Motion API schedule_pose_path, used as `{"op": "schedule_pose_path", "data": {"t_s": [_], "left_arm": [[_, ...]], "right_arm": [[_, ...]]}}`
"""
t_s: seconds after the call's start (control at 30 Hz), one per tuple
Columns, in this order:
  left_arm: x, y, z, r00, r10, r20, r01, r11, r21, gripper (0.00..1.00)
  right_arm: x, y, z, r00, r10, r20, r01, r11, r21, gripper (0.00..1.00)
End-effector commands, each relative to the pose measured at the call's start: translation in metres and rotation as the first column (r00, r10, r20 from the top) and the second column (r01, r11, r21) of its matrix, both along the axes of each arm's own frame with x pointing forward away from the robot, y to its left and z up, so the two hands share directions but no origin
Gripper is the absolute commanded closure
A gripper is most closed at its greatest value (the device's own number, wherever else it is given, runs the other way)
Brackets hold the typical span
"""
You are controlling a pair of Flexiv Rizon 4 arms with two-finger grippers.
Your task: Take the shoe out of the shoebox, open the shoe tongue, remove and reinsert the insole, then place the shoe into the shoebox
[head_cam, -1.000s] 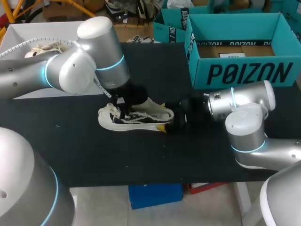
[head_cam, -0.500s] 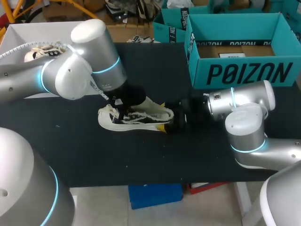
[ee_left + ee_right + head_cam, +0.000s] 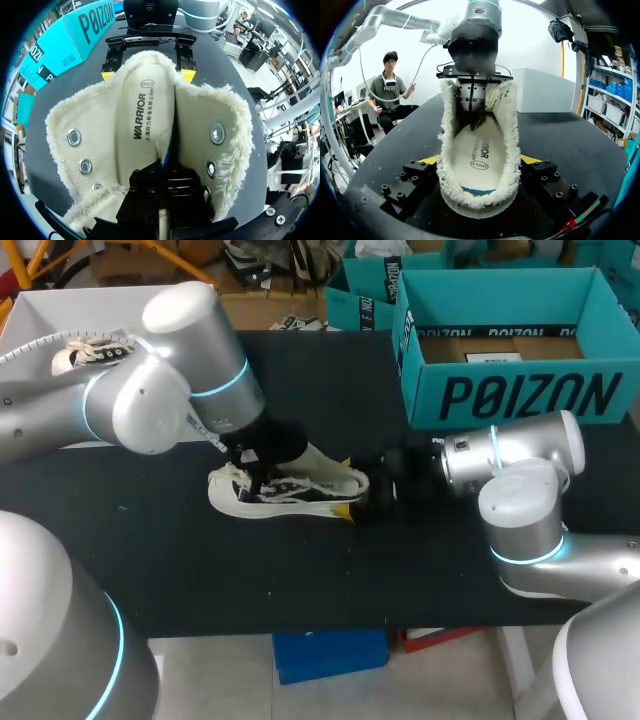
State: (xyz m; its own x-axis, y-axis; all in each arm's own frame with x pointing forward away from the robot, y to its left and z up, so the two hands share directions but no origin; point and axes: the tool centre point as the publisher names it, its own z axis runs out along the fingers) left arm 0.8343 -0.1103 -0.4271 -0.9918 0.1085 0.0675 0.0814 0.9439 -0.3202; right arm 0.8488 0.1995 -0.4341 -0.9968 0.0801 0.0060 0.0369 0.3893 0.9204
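Gripping the heel end of the shoe [image 3: 300, 490], my R gripper [image 3: 478, 161] has one yellow-tipped finger pressed on each side of it, low down nr the sole. My L gripper [image 3: 472, 116] comes down from above into the shoe's open top, approx. mid-length, its black body over the front part of the insole [image 3: 142, 112]. It's clenched shut; that end is down inside the shoe.

The insole lies inside the shoe, pale w/ dark print. A dark blue strip shows along one long edge of it, beside the L gripper. The shoe's upper is spread wide, w/ fleecy cream lining on both flaps and metal eyelets [image 3: 74, 136] on each.

The shoe stands on its sole on the black table [image 3: 200, 570], nr the middle, toe toward my left, heel toward my right. It's outside the shoebox [image 3: 520, 395], a teal open-topped box at the table's far right corner, well apart from the shoe, w/ brown cardboard visible inside.
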Motion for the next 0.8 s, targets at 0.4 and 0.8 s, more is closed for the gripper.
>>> {"op": "schedule_pose_path", "data": {"t_s": [0.4, 0.8], "left_arm": [[0.002, 0.008, 0.007, 1.000, -0.007, 0.013, 0.008, 0.999, -0.048, 1.00], [0.005, 0.006, 0.015, 1.000, -0.010, 0.016, 0.012, 0.998, -0.068, 1.00]], "right_arm": [[0.001, -0.002, -0.004, 1.000, -0.001, -0.001, 0.001, 1.000, -0.001, 1.00], [0.001, -0.002, -0.004, 1.000, -0.001, -0.001, 0.001, 1.000, -0.001, 1.00]]}}
